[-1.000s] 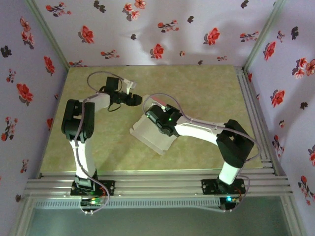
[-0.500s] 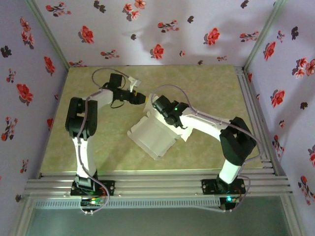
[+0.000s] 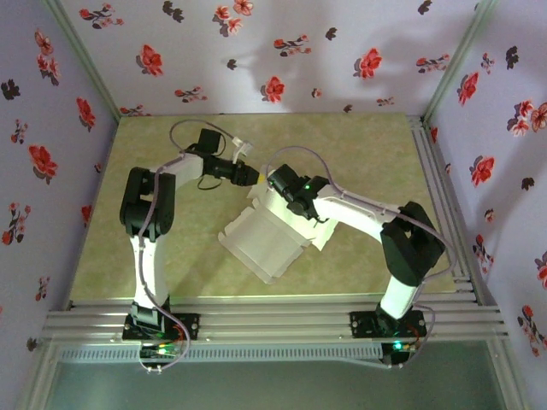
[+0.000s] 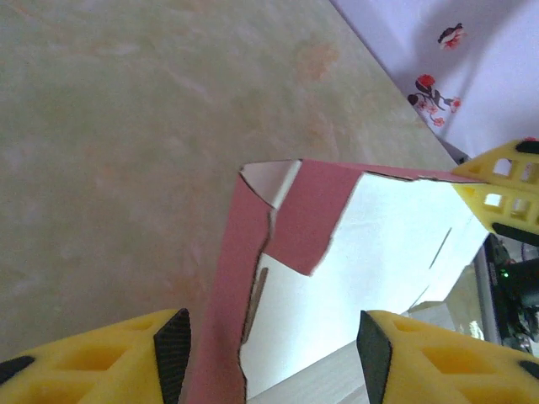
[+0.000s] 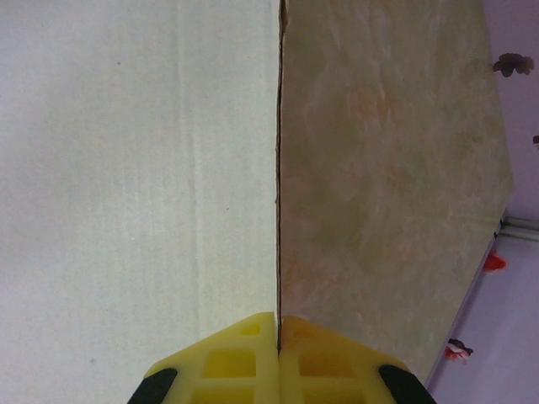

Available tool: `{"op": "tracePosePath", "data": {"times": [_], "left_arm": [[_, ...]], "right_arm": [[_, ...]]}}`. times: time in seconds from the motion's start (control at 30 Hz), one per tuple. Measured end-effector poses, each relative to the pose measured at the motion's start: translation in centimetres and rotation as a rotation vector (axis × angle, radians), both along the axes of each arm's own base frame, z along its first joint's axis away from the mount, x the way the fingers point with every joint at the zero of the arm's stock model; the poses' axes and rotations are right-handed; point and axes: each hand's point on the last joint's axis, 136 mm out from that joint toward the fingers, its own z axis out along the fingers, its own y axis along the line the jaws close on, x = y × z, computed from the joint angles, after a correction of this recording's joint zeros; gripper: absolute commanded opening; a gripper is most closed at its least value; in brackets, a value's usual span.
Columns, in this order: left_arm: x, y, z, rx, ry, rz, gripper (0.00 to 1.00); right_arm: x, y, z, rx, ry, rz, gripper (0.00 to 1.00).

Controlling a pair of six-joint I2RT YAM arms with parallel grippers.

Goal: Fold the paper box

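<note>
The paper box [image 3: 261,243] lay near the middle of the table [image 3: 359,145], partly formed. Its pale floor panel was flat, and the walls along the far edge were raised.

The right gripper [image 5: 278,337] was at about the box's 12 o'clock edge. Its yellow fingers were pressed together on the thin edge of one upright panel. In the right wrist view the card ran straight up from the fingertips, pale on one side, with bare table on the other. That pinch probably held the wall upright and stopped the light card from sliding while the other arm worked.

The left gripper [image 4: 274,353] came in from about 10 o'clock of the box. Its jaws were about half open and gripped nothing. They straddled the corner where a pink wall met a pink flap with a torn-looking notched edge. The pink wall passed just beside the gripper's left finger [image 4: 173,358]; I could not tell whether they touched.

This gap looked chosen so the jaws could take in the corner flap and either close on it or push it inward. The fold seemed well under way, but that corner was not yet tucked in.
</note>
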Motion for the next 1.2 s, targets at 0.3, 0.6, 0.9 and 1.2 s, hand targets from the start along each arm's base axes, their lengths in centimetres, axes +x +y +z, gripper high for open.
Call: {"op": "tracePosePath", "data": {"times": [0.3,0.6,0.9,1.2], "left_arm": [[1.1,1.6,0.6,-0.038,0.014,0.050,0.60],[4.0,5.7,1.2,-0.046,0.023,0.218,0.60],[3.3,5.4,-0.7,0.019,0.062,0.217,0.59],[1.9,3.8,-2.7,0.091,0.099,0.172,0.60]], "right_arm": [[0.1,0.1,0.1,-0.018,-0.019,0.002,0.00],[-0.3,0.8,0.8,-0.068,-0.072,0.034,0.00],[-0.7,1.4,1.2,-0.080,-0.093,0.051,0.00],[-1.1,1.9,1.6,-0.082,-0.102,0.068,0.00]]}}
